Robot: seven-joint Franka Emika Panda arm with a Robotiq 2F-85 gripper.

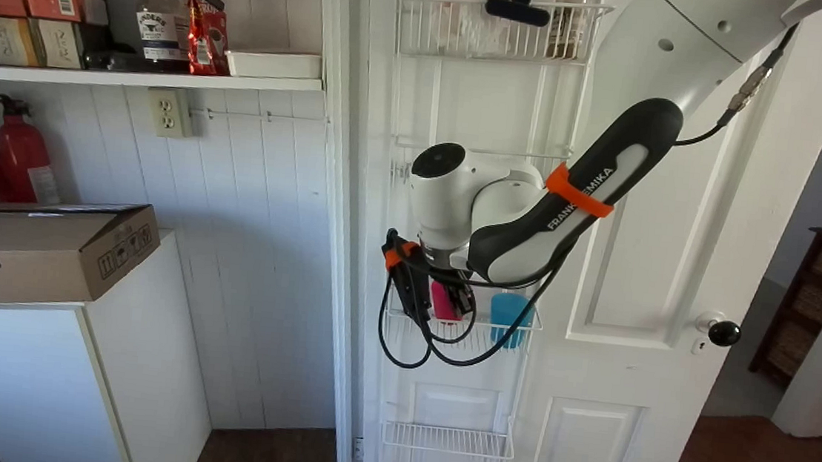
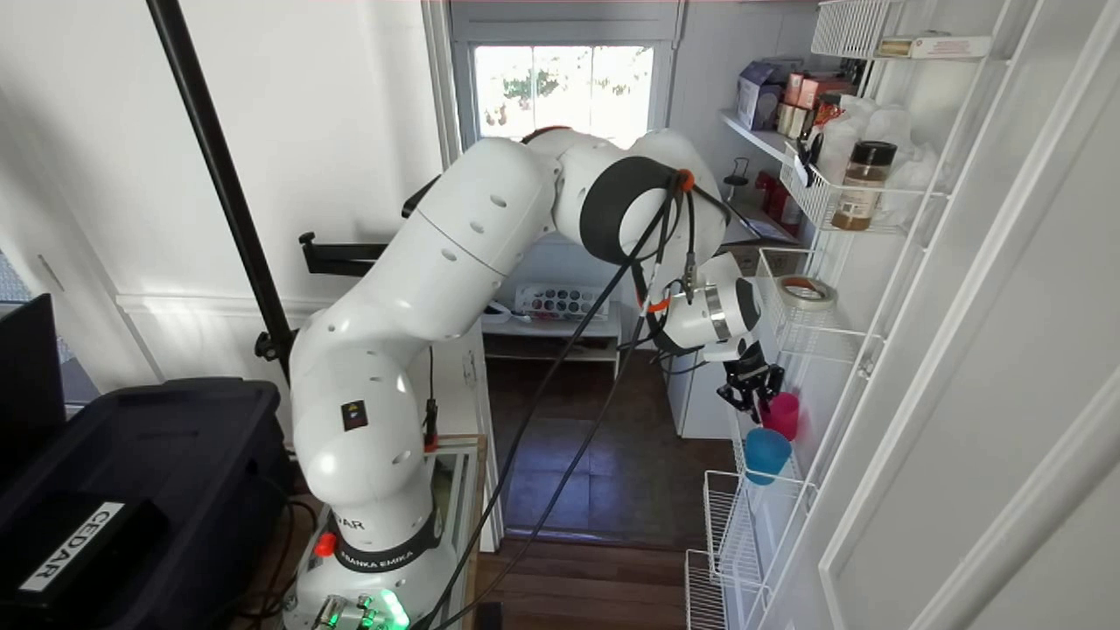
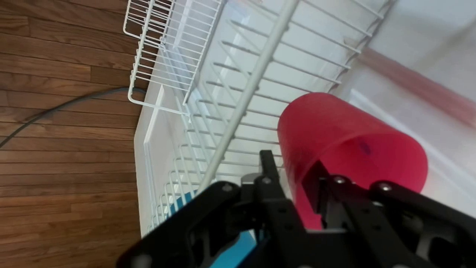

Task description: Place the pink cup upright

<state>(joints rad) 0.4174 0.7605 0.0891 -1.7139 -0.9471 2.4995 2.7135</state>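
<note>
The pink cup point(image 3: 334, 115) stands in a white wire door basket, its mouth facing my gripper in the wrist view. It looks roughly upright, but I cannot tell if it leans. It shows in both exterior views point(image 1: 444, 305) point(image 2: 782, 416), partly hidden by my gripper. My gripper point(image 3: 293, 160) straddles the cup's wall, one finger outside and one inside the mouth. The fingers are apart, with a gap between the outer finger and the wall. In an exterior view the gripper point(image 2: 758, 402) comes down from above the cup. The light blue cup point(image 2: 767, 455) stands beside the pink cup.
The basket's front rail point(image 3: 247, 98) runs close beside the gripper. The white door point(image 1: 621, 294) is behind the basket. Lower wire baskets point(image 1: 448, 440) and upper ones point(image 1: 502, 34) hang on the same rack. Loose cables point(image 1: 459, 362) hang from the arm near the cups.
</note>
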